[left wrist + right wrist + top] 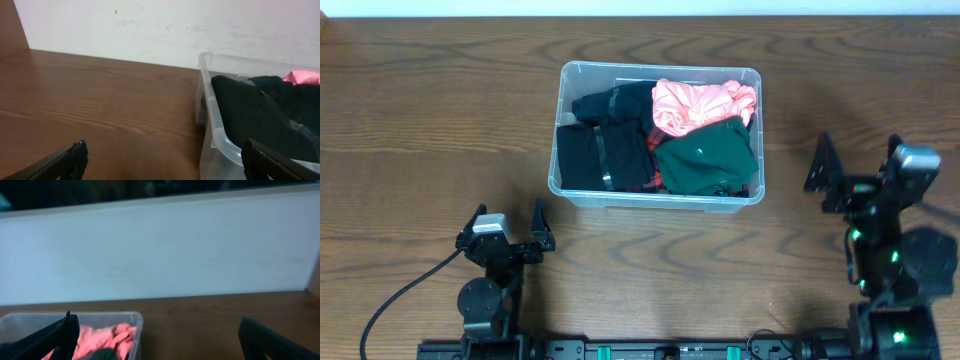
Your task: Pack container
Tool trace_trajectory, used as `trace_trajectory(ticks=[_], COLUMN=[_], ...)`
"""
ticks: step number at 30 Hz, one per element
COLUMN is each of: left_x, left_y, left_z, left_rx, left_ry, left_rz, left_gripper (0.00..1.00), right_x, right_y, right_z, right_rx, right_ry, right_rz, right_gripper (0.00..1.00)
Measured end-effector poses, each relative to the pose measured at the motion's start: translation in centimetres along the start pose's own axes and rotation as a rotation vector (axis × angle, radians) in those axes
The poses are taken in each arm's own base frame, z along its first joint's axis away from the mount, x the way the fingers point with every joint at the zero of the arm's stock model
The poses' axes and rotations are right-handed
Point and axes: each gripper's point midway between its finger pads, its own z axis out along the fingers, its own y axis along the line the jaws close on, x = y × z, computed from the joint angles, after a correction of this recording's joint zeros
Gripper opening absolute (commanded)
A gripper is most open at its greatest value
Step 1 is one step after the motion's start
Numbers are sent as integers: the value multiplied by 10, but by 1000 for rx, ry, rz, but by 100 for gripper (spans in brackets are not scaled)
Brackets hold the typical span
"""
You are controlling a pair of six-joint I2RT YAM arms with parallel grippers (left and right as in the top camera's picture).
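The clear plastic container (563,182) stands in the middle of the table, filled with folded black clothes (600,150), a pink garment (700,103) and a dark green garment (705,158). My left gripper (509,214) sits low in front of the container's left corner, open and holding nothing. In the left wrist view the left gripper (162,152) faces bare wood, with the container's wall (210,150) and the black clothes (250,115) just to the right. My right gripper (860,160) stands to the right of the container, open and empty. In the right wrist view the right gripper (157,327) looks past the container's corner (137,320) and the pink garment (105,335).
The brown wooden table (430,120) stretches to both sides of the container. A white wall (165,30) runs along the table's far edge. A black cable (400,295) trails from the left gripper's wrist toward the front left.
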Motion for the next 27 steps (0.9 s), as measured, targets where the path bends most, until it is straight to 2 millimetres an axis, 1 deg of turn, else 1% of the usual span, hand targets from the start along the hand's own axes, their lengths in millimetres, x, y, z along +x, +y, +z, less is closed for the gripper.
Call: trace_trajectory(ticks=[3,6,8,12,18,22,27], left_x=[0,0,0,0,0,0,0], left_y=[0,0,0,0,0,0,0], left_z=[0,0,0,0,0,0,0], left_rx=[0,0,0,0,0,0,0], left_ry=[0,0,0,0,0,0,0], left_rz=[0,0,0,0,0,0,0], left_gripper=[98,98,98,98,98,98,98], right_x=[24,52,65,92,131,143,151], right_y=[3,0,-3,-6,-11,-13,-14], right_z=[-14,-24,-29,-34,-34,-33,-33], right_rx=[-38,-46,-47,-52,-53,-52,-52], right_ry=[-7,-1,-4,-15,-4,8,13], right_rz=[-31,-47,-51,-55,-58,-61,-61], right_gripper=[99,99,99,99,99,99,99])
